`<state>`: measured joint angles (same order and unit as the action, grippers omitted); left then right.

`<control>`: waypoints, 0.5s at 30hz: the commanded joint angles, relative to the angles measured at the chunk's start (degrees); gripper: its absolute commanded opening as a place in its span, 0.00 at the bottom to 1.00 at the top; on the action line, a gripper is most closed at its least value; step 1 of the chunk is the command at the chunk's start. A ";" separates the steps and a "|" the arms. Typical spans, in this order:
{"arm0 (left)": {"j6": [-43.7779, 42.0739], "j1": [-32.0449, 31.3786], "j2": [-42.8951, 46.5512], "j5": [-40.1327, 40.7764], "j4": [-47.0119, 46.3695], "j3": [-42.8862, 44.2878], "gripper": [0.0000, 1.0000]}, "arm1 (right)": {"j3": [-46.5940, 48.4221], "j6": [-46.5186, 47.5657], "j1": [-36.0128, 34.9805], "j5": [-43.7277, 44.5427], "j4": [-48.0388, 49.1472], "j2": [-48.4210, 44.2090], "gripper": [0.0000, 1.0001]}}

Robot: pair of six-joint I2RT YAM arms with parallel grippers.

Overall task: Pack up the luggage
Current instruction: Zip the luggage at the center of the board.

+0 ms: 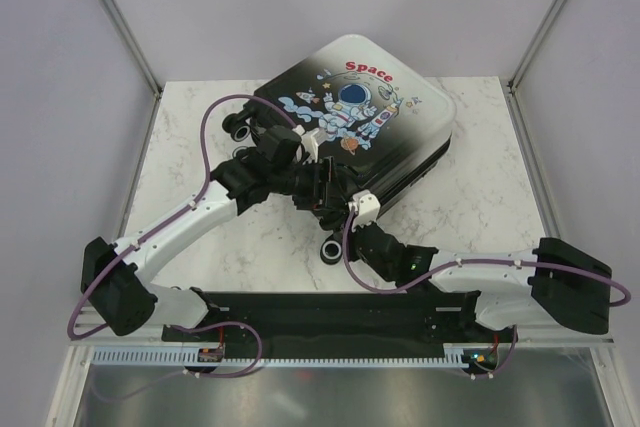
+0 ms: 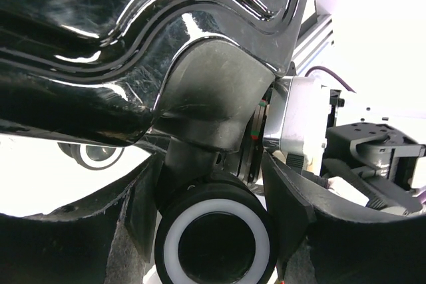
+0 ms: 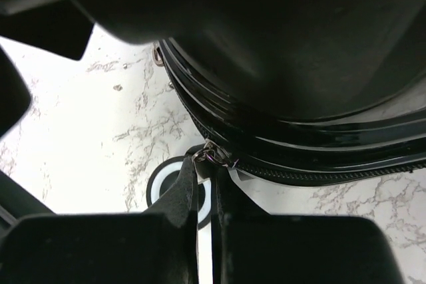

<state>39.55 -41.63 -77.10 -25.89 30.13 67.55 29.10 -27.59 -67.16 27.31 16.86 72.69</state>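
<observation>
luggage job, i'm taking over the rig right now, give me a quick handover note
Left gripper: closed on a wheel at the luggage's near corner.
Right gripper: shut on the zipper pull at the seam.
Luggage: lying flat on the table, lid down, print up.
Done: lid is down; contents are hidden.
Left: run the zip round the seam; how far it has got can't be told.
</observation>
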 commanded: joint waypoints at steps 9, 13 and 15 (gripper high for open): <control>8.87 -0.65 2.48 0.14 -25.20 1.37 0.02 | 4.47 1.49 -8.60 5.89 24.35 7.64 0.00; 11.42 -0.65 4.32 0.84 -27.13 -1.27 0.02 | 4.47 0.61 -12.02 11.88 30.40 10.89 0.00; 12.30 -0.65 4.85 0.67 -27.67 -2.68 0.02 | 4.47 0.26 -12.91 13.64 32.61 12.12 0.00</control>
<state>44.80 -41.19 -74.13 -23.99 26.44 63.90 29.17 -34.63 -74.24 45.89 33.01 83.74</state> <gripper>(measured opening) 0.640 0.046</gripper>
